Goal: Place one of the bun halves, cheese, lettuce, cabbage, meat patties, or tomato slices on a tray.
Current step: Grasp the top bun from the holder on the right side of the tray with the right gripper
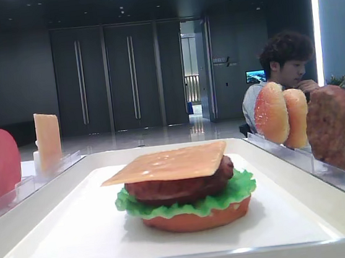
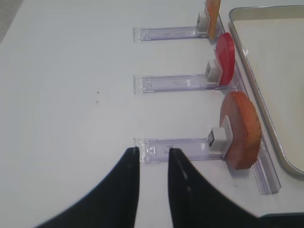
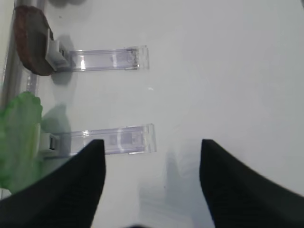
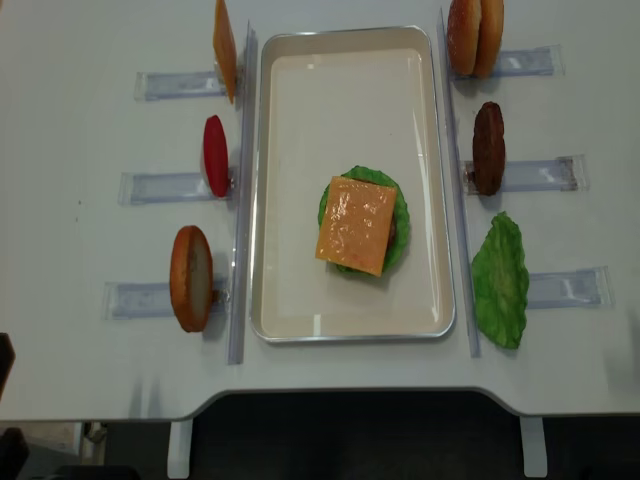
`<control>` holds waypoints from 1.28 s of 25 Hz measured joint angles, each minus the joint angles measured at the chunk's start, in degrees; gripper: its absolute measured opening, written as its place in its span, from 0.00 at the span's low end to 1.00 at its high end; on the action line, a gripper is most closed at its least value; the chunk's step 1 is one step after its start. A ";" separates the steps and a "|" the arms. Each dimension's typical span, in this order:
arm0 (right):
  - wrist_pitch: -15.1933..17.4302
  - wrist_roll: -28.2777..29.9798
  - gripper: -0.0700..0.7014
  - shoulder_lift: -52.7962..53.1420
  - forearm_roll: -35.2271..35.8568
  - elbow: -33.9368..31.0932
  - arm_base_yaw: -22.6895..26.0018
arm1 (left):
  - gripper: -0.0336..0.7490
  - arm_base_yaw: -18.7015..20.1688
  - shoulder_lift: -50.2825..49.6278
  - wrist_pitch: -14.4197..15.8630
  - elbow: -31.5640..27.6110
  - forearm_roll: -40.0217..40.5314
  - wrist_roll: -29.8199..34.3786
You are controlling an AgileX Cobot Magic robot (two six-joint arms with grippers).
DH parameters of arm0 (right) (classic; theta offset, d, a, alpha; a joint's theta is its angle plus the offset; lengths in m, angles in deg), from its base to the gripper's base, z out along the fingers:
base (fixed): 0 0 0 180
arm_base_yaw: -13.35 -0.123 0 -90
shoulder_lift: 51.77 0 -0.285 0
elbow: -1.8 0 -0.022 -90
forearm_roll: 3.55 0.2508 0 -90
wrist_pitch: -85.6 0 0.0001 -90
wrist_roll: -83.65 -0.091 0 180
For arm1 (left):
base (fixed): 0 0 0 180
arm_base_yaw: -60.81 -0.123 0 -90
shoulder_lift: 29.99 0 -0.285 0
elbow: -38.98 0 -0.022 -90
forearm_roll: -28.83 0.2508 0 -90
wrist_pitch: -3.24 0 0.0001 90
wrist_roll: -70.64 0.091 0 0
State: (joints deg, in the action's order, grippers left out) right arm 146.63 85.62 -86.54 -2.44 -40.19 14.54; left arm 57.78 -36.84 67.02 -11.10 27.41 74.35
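On the white tray stands a stack: a cheese slice on a meat patty, lettuce and a flat orange-red bun bottom. Left of the tray, racks hold upright another cheese slice, a tomato slice and an orange-brown bun piece. On the right are two bun halves, a patty and a lettuce leaf. My left gripper hovers over the outer end of the bun piece's rack, jaws a little apart and empty. My right gripper is partly open over bare table beside the lettuce leaf's rack.
Clear plastic slotted racks lie on the white table on both sides of the tray. The tray's raised rim runs close to the left racks. A person sits in the background beyond the table.
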 joint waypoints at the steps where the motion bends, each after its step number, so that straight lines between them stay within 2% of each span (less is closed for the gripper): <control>1: -0.35 0.06 0.63 -2.39 0.45 1.01 0.00 | 0.25 0.00 0.00 0.00 0.00 0.00 0.00; 13: -1.95 1.10 0.63 -30.78 1.51 18.29 0.00 | 0.25 0.00 0.00 0.00 0.00 0.00 0.00; 28: -1.66 5.52 0.63 -54.28 1.65 40.87 0.00 | 0.25 0.00 0.00 0.00 0.00 0.00 0.00; 32: -0.42 6.27 0.63 -59.12 1.65 46.84 0.00 | 0.25 0.00 0.00 0.00 0.00 0.00 0.00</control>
State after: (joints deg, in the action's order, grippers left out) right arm 146.22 91.90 -145.66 -0.78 6.65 14.54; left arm 57.78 -36.84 67.02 -11.10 27.41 74.35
